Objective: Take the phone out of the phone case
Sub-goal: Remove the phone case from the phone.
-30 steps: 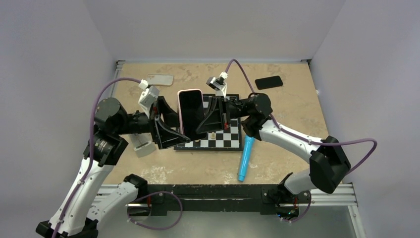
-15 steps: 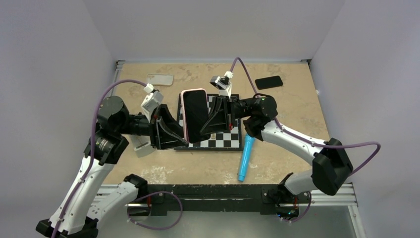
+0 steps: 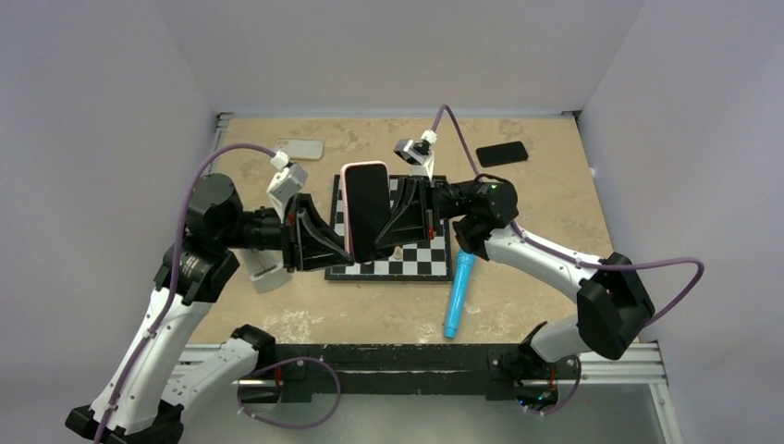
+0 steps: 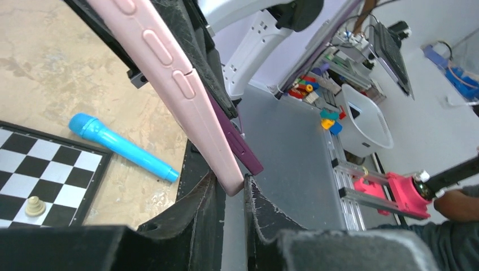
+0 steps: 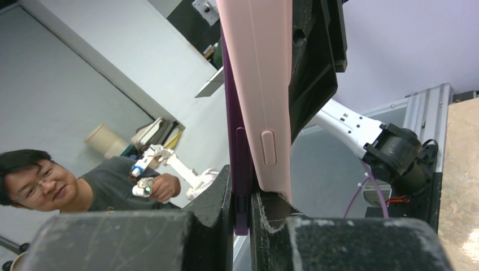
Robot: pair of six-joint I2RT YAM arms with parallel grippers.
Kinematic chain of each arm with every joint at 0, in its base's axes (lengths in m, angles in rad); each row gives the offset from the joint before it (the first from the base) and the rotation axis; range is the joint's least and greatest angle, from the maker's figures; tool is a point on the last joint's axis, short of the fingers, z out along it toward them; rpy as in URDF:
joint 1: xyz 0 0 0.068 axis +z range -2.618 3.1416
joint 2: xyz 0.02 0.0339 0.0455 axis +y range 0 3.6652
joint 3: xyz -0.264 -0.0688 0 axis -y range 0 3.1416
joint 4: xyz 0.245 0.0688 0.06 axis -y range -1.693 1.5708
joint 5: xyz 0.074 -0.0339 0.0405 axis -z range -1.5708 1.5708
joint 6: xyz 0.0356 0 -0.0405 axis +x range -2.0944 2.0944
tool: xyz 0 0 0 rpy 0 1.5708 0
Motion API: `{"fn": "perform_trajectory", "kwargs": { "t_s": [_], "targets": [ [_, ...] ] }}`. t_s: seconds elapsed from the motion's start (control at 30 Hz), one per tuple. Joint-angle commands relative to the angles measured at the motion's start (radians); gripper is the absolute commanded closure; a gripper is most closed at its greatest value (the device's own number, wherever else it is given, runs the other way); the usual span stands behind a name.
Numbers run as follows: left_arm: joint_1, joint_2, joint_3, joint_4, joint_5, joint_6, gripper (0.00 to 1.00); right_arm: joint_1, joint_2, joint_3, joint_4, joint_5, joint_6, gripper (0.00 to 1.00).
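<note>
A dark-screened phone (image 3: 367, 211) in a pink phone case (image 3: 346, 222) hangs upright in the air over the chessboard, held between both arms. My left gripper (image 3: 346, 261) comes in from the left, and its jaws pinch the lower corner of the pink case (image 4: 169, 62). In the left wrist view the gripper (image 4: 230, 189) has that corner between its fingers. The purple phone (image 4: 240, 149) edge stands apart from the case there. My right gripper (image 5: 242, 195), coming in from the right (image 3: 381, 244), is shut on the purple phone (image 5: 234, 113) edge, beside the case (image 5: 262, 84).
Under the phone lies a chessboard (image 3: 421, 264) with a small pawn (image 3: 396, 252). A blue marker (image 3: 458, 296) lies at its right edge. At the back of the table are a black phone (image 3: 502, 154) on the right and a clear case (image 3: 300, 148) on the left. A white object (image 3: 263, 268) sits beside the left arm.
My left gripper has closed from wide open onto the case's lower corner. Phone and both grippers have shifted slightly right.
</note>
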Motion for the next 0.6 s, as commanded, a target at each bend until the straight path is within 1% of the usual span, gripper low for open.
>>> {"fn": "perform_trajectory", "kwargs": {
  "t_s": [0.0, 0.07, 0.17, 0.23, 0.37, 0.43, 0.5, 0.53, 0.57],
  "targets": [
    [-0.005, 0.011, 0.04, 0.023, -0.218, -0.042, 0.78, 0.015, -0.03, 0.044, -0.015, 0.039, -0.065, 1.0],
    [-0.009, -0.003, 0.035, 0.031, -0.297, -0.056, 0.81, 0.015, -0.048, 0.045, -0.11, 0.05, -0.137, 1.0],
    [-0.012, -0.022, 0.036, -0.003, -0.421, -0.056, 0.84, 0.019, -0.083, 0.069, -0.303, 0.071, -0.28, 1.0],
    [-0.012, -0.03, 0.037, -0.014, -0.457, -0.045, 0.87, 0.022, -0.093, 0.08, -0.38, 0.088, -0.346, 1.0],
    [-0.01, -0.028, 0.043, -0.02, -0.529, -0.034, 0.91, 0.023, -0.1, 0.078, -0.431, 0.117, -0.398, 1.0],
    [-0.012, -0.015, 0.048, -0.006, -0.518, -0.043, 0.93, 0.024, -0.091, 0.076, -0.429, 0.12, -0.395, 1.0],
    [-0.011, -0.004, 0.043, 0.018, -0.52, -0.067, 0.98, 0.024, -0.088, 0.071, -0.42, 0.124, -0.386, 1.0],
    [-0.011, 0.0, 0.037, 0.023, -0.56, -0.082, 1.0, 0.024, -0.088, 0.071, -0.427, 0.127, -0.391, 1.0],
    [-0.012, 0.001, 0.033, 0.019, -0.589, -0.099, 1.0, 0.024, -0.091, 0.072, -0.452, 0.132, -0.406, 1.0]
  ]
}}
